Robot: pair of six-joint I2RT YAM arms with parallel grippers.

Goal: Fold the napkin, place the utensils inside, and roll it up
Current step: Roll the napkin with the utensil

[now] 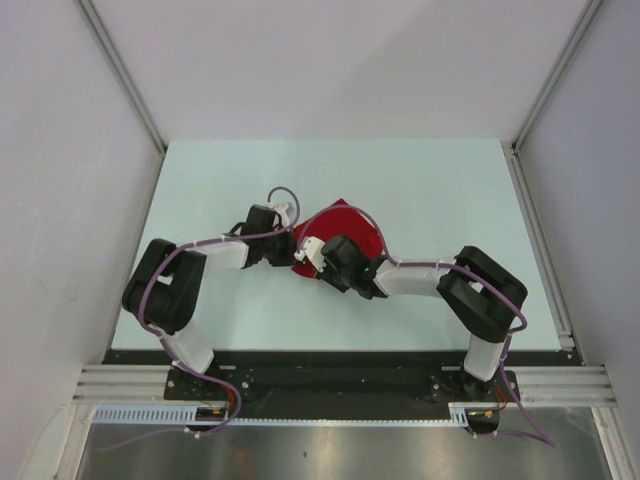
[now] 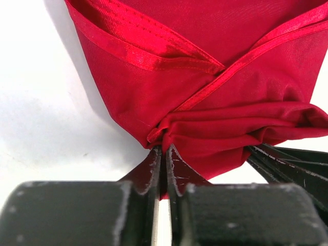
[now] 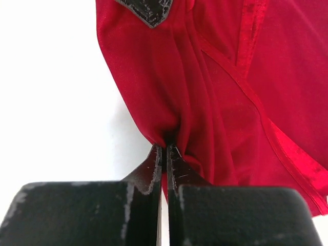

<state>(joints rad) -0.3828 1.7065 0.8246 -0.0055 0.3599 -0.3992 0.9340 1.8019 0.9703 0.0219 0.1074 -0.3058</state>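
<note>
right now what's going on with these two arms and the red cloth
Two robot arms are working a red napkin on the white table. The left gripper and the right gripper are each shut on a bunched bit of its edge, close beside each other. The cloth looks partly folded, with hems crossing. No utensil shows in any view; whether one lies inside the folds cannot be told.

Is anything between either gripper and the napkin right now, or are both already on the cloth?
Nothing visible stands in the way. The left gripper and the right gripper are each shut on a bunched fold of the napkin, close beside each other at its near edge.
</note>
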